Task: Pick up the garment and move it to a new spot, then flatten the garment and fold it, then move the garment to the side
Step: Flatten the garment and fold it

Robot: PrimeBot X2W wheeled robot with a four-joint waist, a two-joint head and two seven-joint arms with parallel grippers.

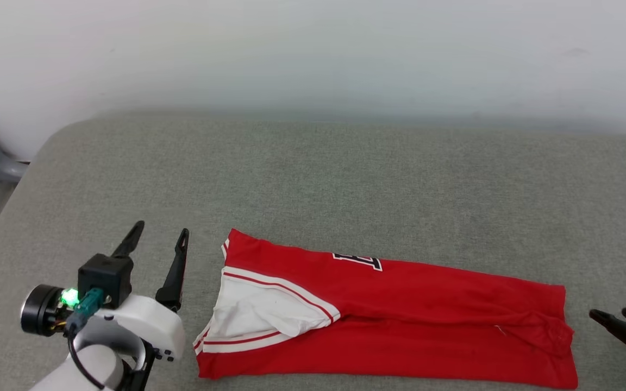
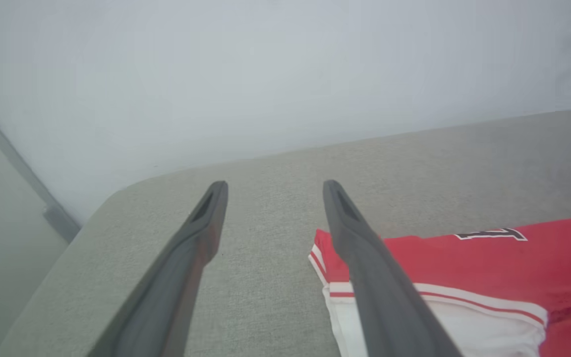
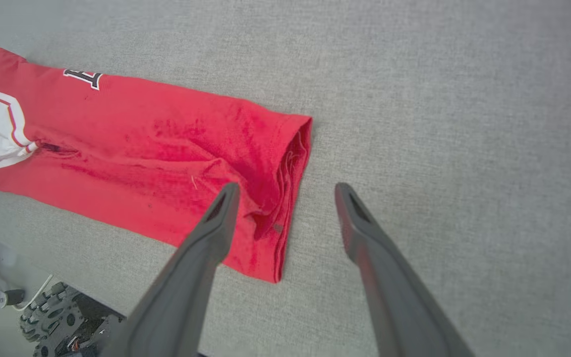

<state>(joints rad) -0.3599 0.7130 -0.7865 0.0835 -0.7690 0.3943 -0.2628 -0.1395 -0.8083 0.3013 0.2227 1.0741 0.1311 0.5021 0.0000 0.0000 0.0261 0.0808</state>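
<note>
1. Closest in the head view, the left gripper [image 1: 161, 228] on its white arm stands over the near left part of the grey woven fabric cushion [image 1: 345, 174]. Its two dark fingers are spread apart and hold nothing. The red jersey garment with a white, stripe-trimmed sleeve [image 1: 400, 315] lies folded in a long strip along the cushion's near edge, just beside that gripper. The right gripper [image 1: 609, 312] shows past the garment's hem end, apart from the cloth.
2. In the left wrist view, the left gripper [image 2: 275, 183] has its fingers wide and empty above the cushion [image 2: 265, 297]. One finger crosses in front of the garment's [image 2: 464, 258] sleeve end.
3. In the right wrist view, the right gripper [image 3: 286, 186] is spread and empty. One finger is over the garment's [image 3: 142, 139] hem corner; it does not touch the cloth. The other is over bare cushion [image 3: 464, 124].
</note>
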